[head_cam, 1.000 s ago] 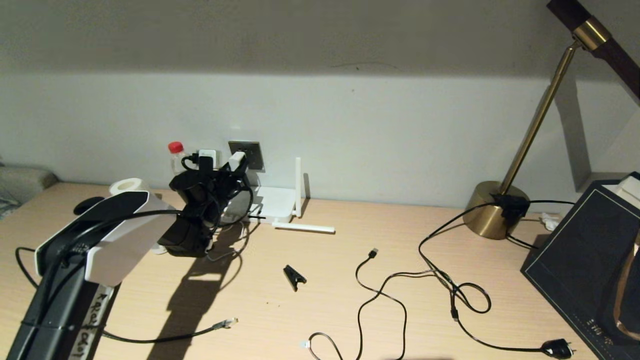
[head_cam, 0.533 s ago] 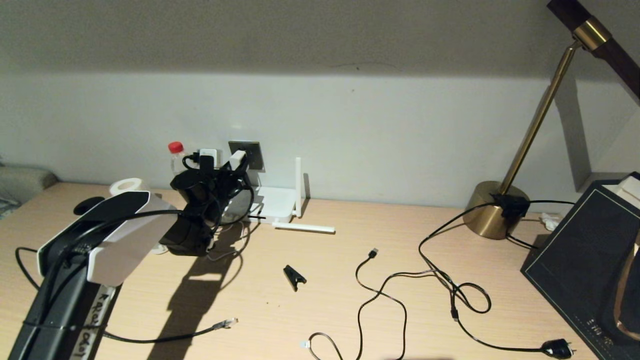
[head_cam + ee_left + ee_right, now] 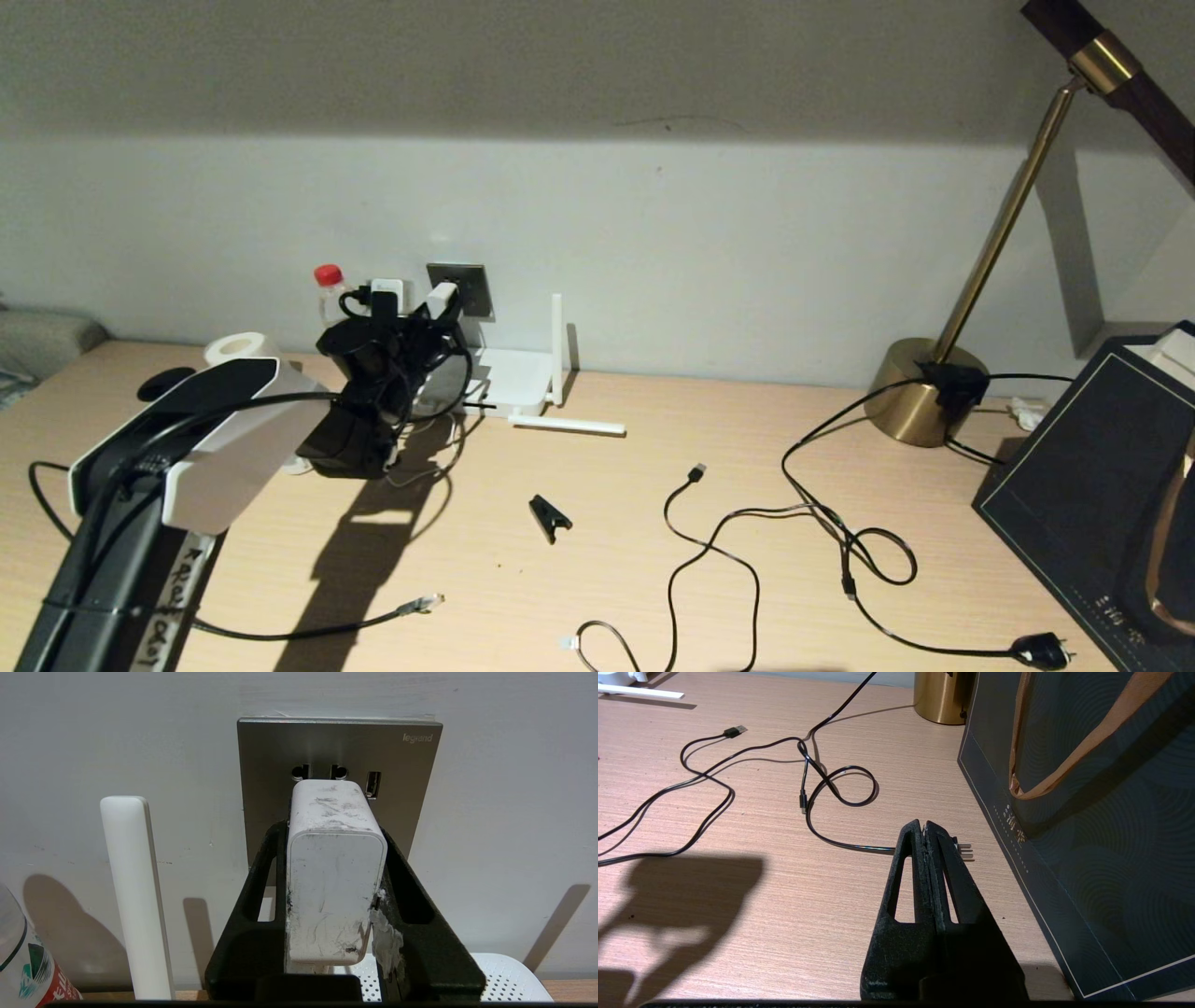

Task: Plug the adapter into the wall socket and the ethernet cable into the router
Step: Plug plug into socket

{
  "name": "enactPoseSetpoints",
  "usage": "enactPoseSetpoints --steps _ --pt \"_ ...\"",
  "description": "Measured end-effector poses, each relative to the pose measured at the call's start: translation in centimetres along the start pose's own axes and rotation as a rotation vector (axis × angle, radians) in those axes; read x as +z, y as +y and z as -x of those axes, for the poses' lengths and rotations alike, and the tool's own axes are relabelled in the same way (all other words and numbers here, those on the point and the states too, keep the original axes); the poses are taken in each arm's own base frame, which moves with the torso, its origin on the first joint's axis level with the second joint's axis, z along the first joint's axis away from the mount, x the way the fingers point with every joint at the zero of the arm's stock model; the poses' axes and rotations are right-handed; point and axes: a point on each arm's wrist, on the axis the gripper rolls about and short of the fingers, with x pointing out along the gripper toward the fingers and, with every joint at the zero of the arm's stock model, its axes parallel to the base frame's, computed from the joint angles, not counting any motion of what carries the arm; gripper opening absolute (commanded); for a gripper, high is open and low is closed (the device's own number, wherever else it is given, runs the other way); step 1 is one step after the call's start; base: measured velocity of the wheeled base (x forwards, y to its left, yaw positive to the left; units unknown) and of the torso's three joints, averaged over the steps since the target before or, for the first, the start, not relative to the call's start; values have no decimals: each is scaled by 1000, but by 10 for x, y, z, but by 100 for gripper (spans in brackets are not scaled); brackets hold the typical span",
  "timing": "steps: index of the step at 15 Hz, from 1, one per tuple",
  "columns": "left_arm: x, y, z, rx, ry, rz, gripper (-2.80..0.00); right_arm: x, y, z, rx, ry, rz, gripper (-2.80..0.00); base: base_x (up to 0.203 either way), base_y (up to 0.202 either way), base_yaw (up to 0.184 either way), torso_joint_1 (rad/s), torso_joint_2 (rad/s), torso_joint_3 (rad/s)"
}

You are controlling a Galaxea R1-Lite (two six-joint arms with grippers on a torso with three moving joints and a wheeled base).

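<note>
Left gripper: clamped on the adapter, held against the wall socket; position unchanged from a second ago. Right gripper: fingers together, parked above the surface.

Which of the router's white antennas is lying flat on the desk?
The one stretched along the desk in front of the router, on its right-hand side. The antenna behind it stands upright against the wall.
</note>
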Motion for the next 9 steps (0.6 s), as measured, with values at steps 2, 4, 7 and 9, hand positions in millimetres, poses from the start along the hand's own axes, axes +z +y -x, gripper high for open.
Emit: enactPoseSetpoints --steps 2,4,7,9 --pt "0 0 0 0 0 0 -280 0 0 0 0 0 0 -280 0 0 0 0 0 0" --pt "0 0 0 0 -1 0 -280 0 0 0 0 0 0 -280 0 0 0 0 0 0" --pt "2 0 -1 1 -7 -1 -280 0 0 0 0 0 0 -280 0 0 0 0 0 0" --pt "2 1 -2 2 -6 -1 -280 0 0 0 0 0 0 -280 0 0 0 0 0 0"
